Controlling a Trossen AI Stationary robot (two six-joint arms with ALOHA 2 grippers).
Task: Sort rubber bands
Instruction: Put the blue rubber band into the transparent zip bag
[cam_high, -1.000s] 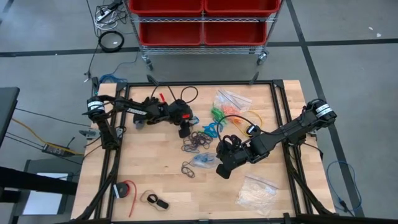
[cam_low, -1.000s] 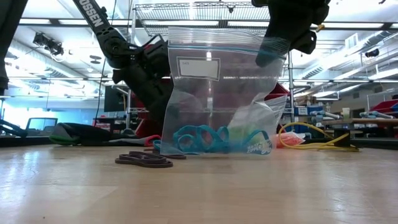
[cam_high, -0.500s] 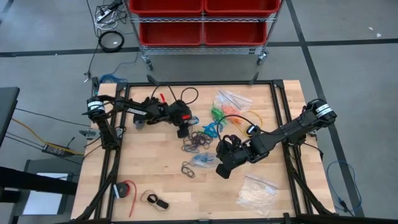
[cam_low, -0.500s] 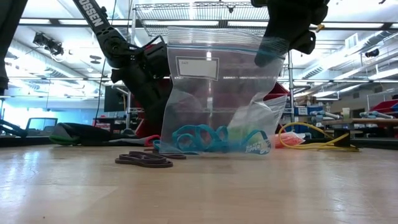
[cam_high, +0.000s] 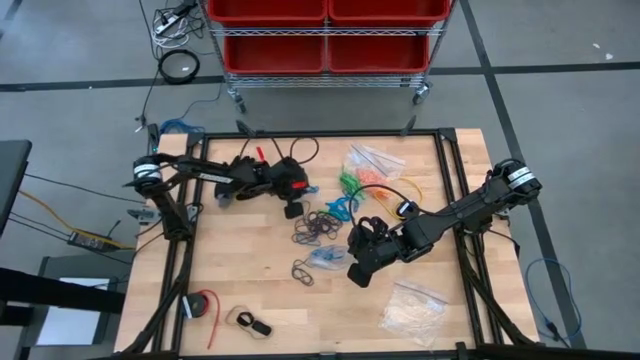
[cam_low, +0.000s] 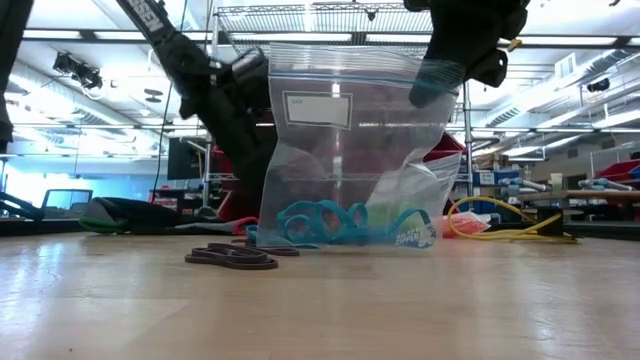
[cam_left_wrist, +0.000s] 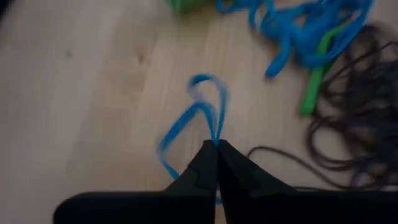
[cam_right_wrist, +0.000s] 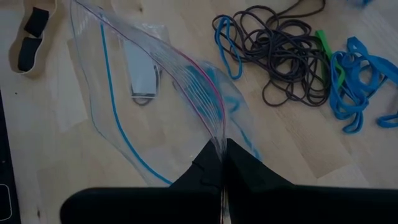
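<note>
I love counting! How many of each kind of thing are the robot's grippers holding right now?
Blue rubber band: 1, pinched in the left gripper
Clear plastic bag: 1, pinched in the right gripper
Total: 2

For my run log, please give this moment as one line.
left gripper: shut on thin blue rubber band | right gripper: shut on clear plastic zip bag

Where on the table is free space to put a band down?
Bare wood lies between the left tool and the red strap at the near left corner. The middle is crowded: dark rubber bands, blue bands, and the clear bag held by the right tool.
</note>
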